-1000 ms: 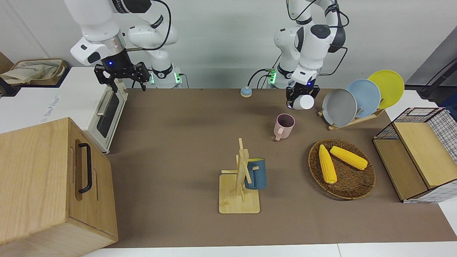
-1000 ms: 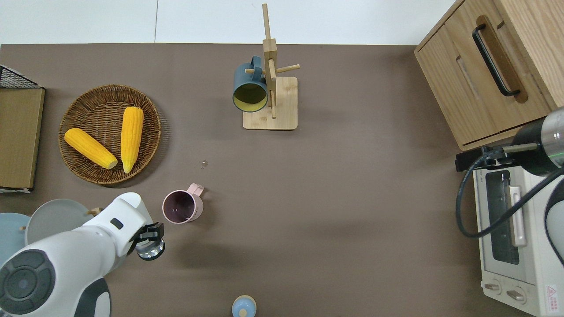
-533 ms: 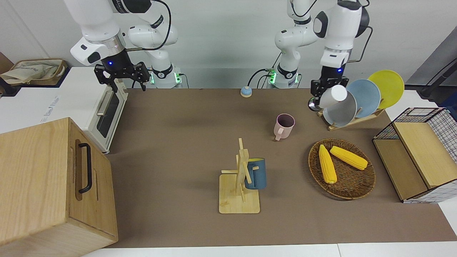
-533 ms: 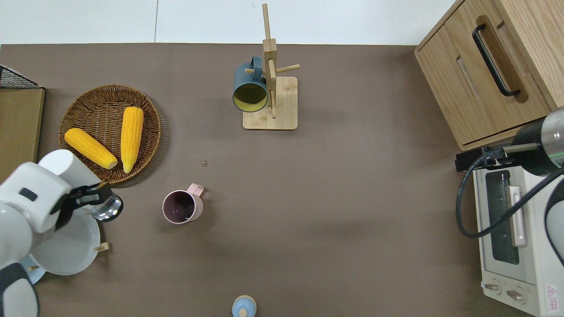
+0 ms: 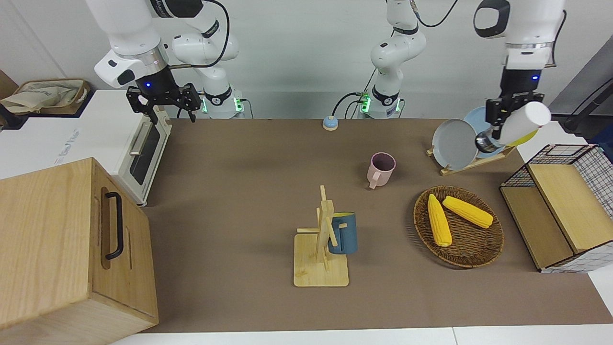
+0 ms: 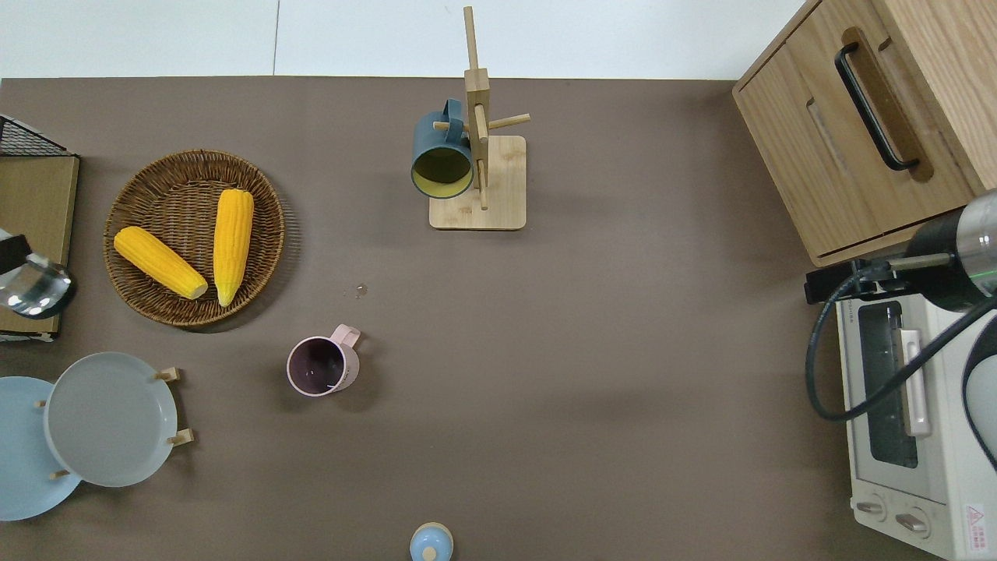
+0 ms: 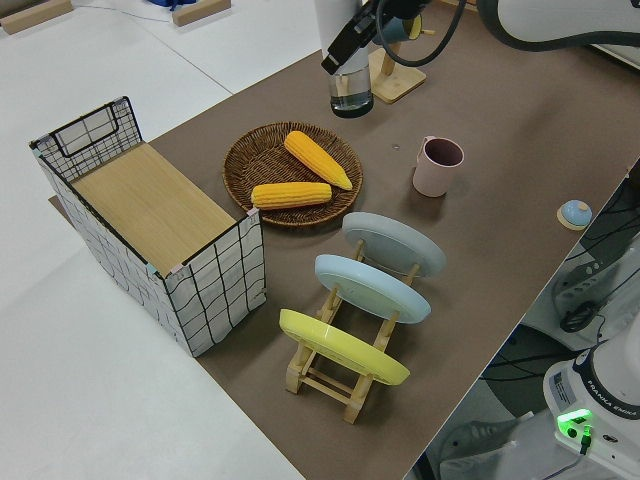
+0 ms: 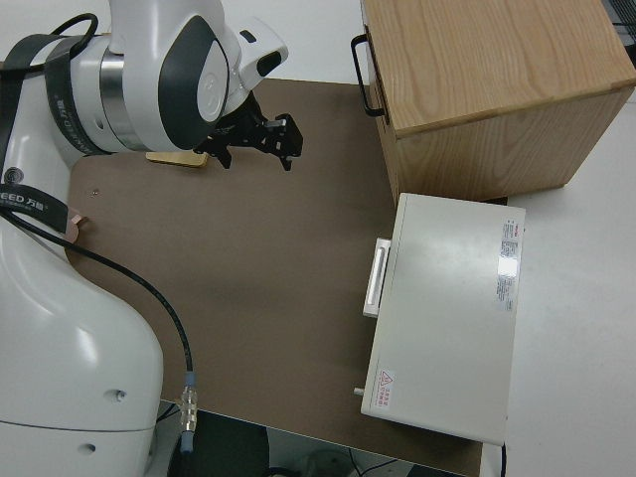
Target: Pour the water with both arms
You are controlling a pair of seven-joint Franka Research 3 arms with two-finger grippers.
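— What's the left gripper (image 5: 498,117) got?
— It's clamped on a tilted bottle (image 5: 515,125), white cap end up, up in the air over the gap between the corn basket and the plate rack at the left arm's end.
— And the cup (image 6: 321,366)?
— On the table, between the plate rack (image 5: 471,160) and the mug stand (image 5: 321,258).
— The right gripper (image 5: 164,100)?
— Parked, fingers spread.

A robotics lab staged as a kitchen; a brown table (image 5: 249,158) carries a toaster oven (image 5: 143,148), plate rack (image 7: 350,330), mug tree (image 5: 323,235) and corn basket (image 5: 457,227); bare white walls.
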